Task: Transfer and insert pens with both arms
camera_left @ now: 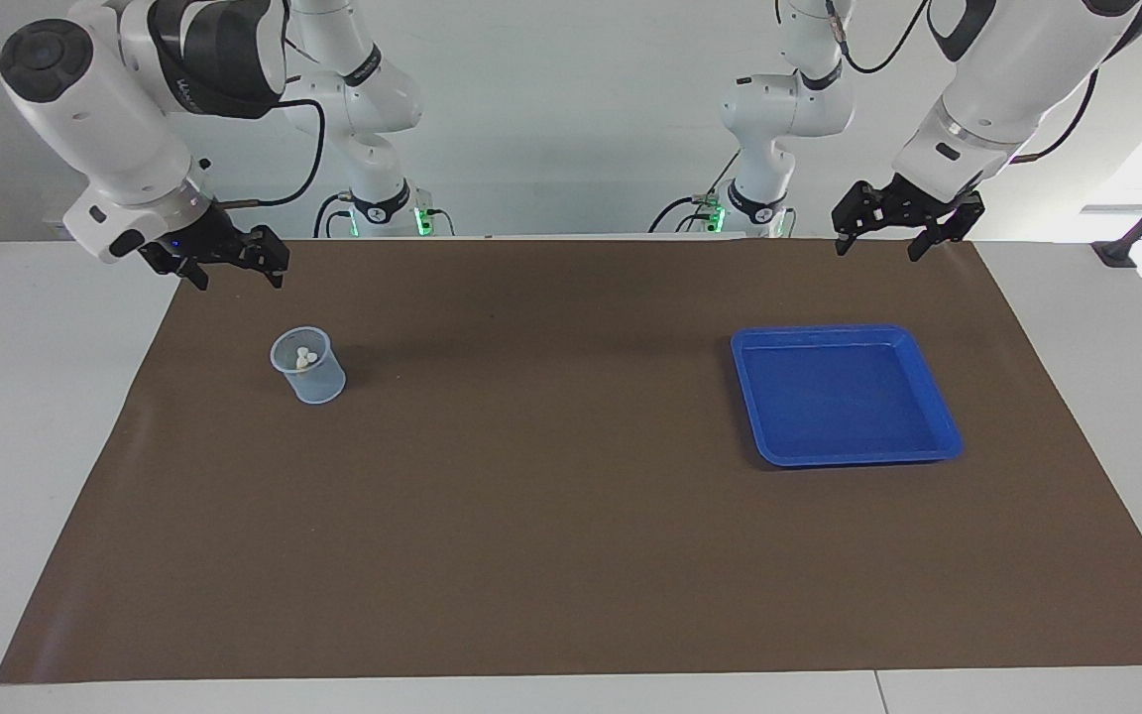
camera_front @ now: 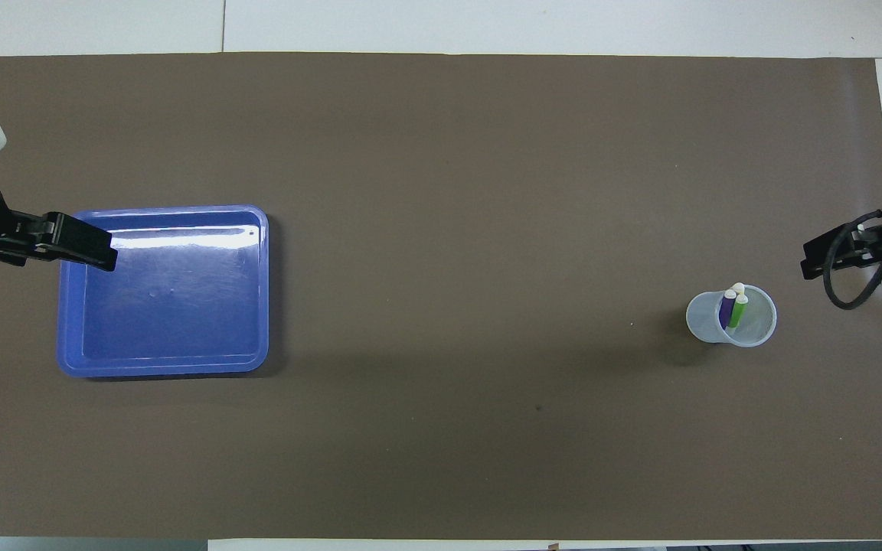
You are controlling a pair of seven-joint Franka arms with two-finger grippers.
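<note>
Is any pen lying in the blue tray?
No, the blue tray holds nothing; the purple pen and green pen stand in the clear cup.

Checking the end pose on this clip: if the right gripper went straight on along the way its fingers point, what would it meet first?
The right gripper is raised, open and empty, with its fingers pointing down. It would probably meet the bare brown mat first, on the robots' side of the cup holding the pens. Depth is unclear.
</note>
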